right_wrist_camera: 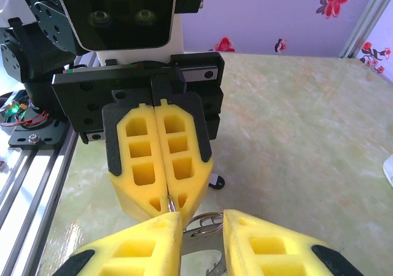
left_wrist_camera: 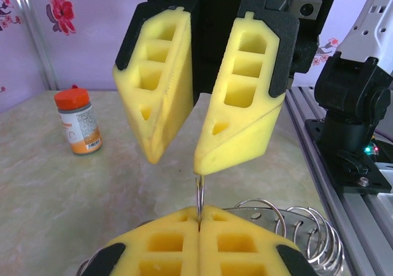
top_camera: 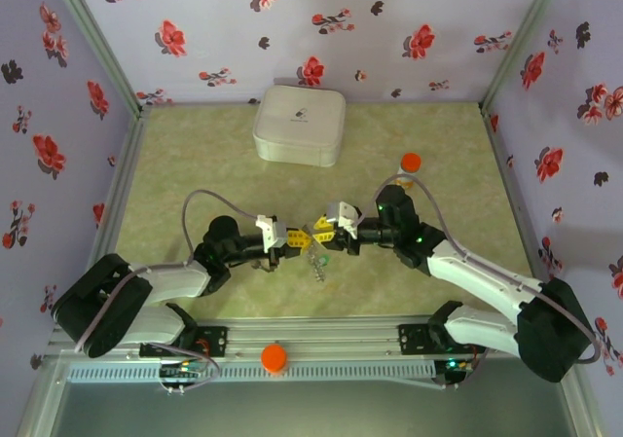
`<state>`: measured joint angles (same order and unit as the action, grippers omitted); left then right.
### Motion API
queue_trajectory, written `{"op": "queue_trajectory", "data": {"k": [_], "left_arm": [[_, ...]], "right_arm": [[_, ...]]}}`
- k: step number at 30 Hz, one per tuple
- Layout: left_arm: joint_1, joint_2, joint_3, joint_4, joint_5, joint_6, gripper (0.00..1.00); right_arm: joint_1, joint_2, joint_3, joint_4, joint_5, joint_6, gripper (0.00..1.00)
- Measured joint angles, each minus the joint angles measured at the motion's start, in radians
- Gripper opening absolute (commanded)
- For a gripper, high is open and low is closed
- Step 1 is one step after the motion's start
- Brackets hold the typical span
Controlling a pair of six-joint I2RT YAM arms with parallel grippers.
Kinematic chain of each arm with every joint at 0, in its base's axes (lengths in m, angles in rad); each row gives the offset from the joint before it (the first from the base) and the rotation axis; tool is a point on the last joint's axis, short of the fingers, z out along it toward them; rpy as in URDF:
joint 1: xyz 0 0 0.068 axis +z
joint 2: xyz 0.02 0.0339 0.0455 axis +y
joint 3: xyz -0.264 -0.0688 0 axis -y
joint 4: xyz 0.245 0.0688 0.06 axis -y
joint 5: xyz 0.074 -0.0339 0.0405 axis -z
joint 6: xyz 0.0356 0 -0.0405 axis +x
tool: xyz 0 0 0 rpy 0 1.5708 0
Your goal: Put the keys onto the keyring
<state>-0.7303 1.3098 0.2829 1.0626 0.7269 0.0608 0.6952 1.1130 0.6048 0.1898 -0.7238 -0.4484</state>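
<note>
— Why so tight on the left gripper (left_wrist_camera: 199,222)?
— Pressed together on one thin wire turn of the keyring (left_wrist_camera: 304,230), standing it upright near the middle of the table (top_camera: 185,174). Probably steadies the coil for threading.
— And the right gripper (right_wrist_camera: 202,222)?
— Spread, straddling the same wire loops, clamping nothing visible. Seems placed to pry a turn open or feed something in.
— And the keys (top_camera: 318,264)?
— Small cluster dangling just below both sets of fingertips, with a green speck beside it. Too small to tell whether threaded.

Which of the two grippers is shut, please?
The left gripper: its jaws are pressed together on the keyring wire, while the right gripper stands open.
</note>
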Motion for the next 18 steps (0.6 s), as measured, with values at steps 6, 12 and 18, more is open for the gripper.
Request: {"op": "queue_trajectory", "data": {"k": [6,12,18], "left_arm": [[0.000,0.000,0.000,-0.001,0.008,-0.003,0.00],[0.000,0.000,0.000,-0.002,0.009,-0.003,0.00],[0.000,0.000,0.002,0.001,0.011,-0.003,0.00]], "right_arm": [[0.000,0.000,-0.007,0.001,-0.011,0.005,0.27],[0.000,-0.011,-0.022,0.018,-0.011,0.008,0.29],[0.000,-0.083,-0.085,0.022,0.014,0.020,0.31]]}}
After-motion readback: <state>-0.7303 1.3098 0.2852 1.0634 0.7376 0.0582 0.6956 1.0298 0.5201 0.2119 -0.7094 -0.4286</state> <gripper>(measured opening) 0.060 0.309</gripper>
